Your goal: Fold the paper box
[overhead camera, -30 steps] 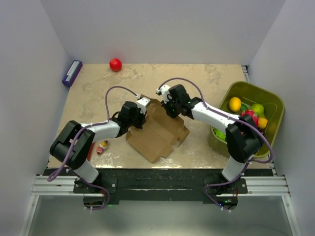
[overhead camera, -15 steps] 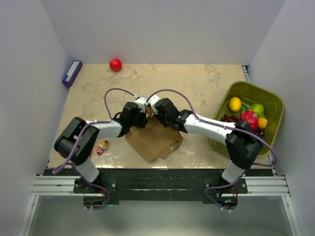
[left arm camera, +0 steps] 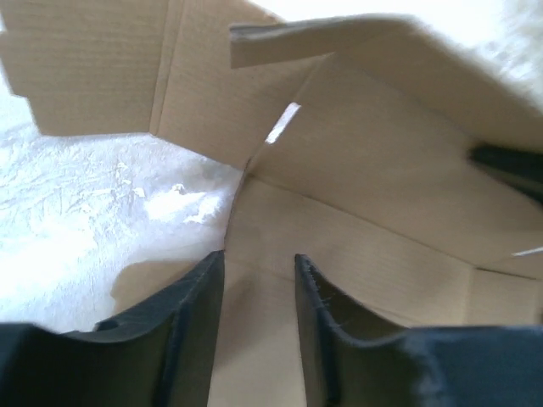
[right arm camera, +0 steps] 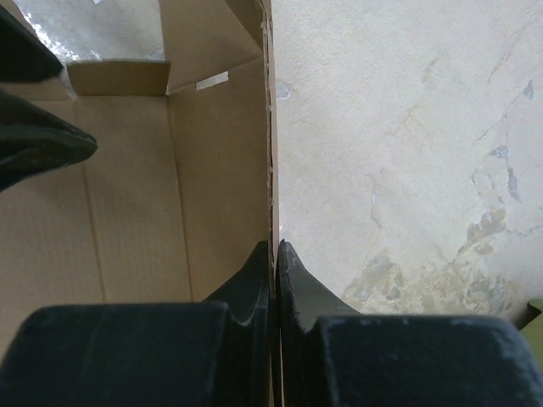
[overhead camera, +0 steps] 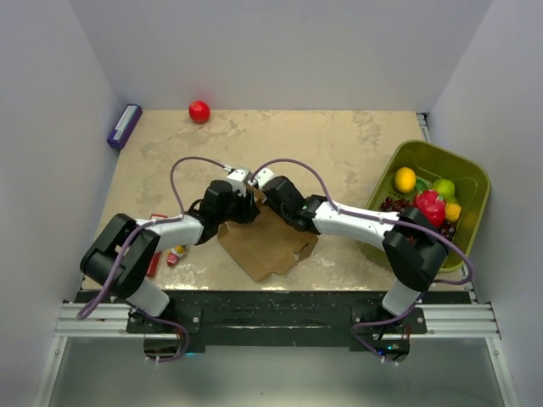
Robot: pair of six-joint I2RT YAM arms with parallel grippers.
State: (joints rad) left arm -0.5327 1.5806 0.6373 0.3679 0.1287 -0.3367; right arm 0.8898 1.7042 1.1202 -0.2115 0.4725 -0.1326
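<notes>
The paper box [overhead camera: 270, 244] is a brown cardboard sheet, partly folded, lying near the table's front middle. My right gripper [overhead camera: 270, 197] is at its far edge. In the right wrist view the right gripper [right arm camera: 276, 246] is shut on the thin edge of an upright cardboard wall [right arm camera: 222, 161]. My left gripper [overhead camera: 241, 205] is close beside it at the box's far left corner. In the left wrist view the left gripper [left arm camera: 259, 264] is open, its fingers [left arm camera: 197, 318] standing apart over an inner panel [left arm camera: 373, 212]. A raised flap [left arm camera: 305, 41] stands ahead of it.
A green bin [overhead camera: 477, 181] holding fruit stands at the right edge, beside my right arm. A red ball [overhead camera: 198, 111] and a purple box [overhead camera: 124, 126] lie at the far left. A small toy [overhead camera: 177, 253] and a red pack [overhead camera: 153, 262] lie near my left arm.
My right gripper has turned, holding the cardboard edge, and sits close to my left gripper. The box's far side is folded up. My left arm has shifted slightly left.
</notes>
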